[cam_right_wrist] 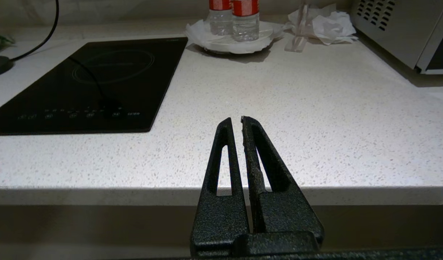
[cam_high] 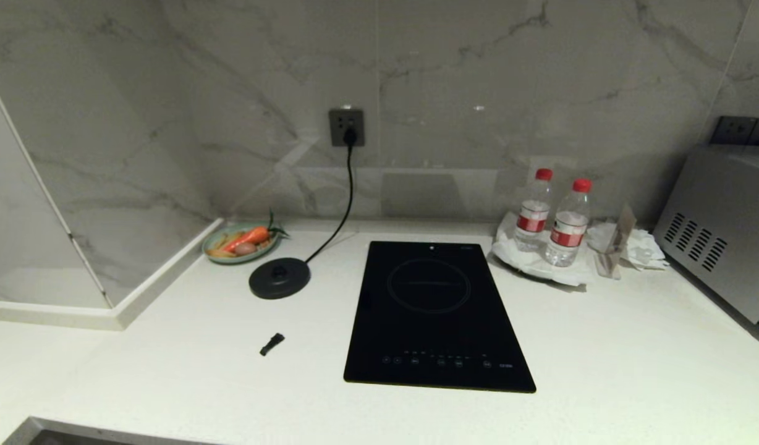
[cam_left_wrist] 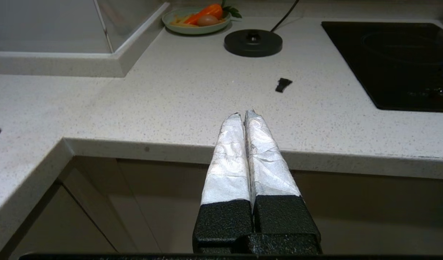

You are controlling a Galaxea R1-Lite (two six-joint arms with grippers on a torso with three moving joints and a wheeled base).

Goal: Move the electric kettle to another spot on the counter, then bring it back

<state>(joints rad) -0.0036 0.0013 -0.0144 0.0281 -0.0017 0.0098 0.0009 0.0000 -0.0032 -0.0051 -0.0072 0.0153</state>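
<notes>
The electric kettle is out of view in all three views. The white speckled counter (cam_high: 602,346) carries a black glass hob (cam_high: 438,315) at its middle. Left of the hob lies a flat round black base disc (cam_high: 279,278) with nothing on it, its cord (cam_high: 345,198) plugged into the wall socket. My left gripper (cam_left_wrist: 243,113), with tape-wrapped fingers, is shut and empty, hanging just before the counter's front edge (cam_left_wrist: 171,148). My right gripper (cam_right_wrist: 236,119) is also shut with nothing in it, low at the front edge, right of the hob (cam_right_wrist: 88,83). Neither arm shows in the head view.
A green plate (cam_high: 241,242) of carrot and other food sits in the back left corner. A small black piece (cam_high: 271,343) lies in front of the disc. Two red-capped water bottles (cam_high: 533,210) stand on a white plate at the back right, beside crumpled tissue (cam_high: 639,244) and a grey appliance (cam_high: 719,228).
</notes>
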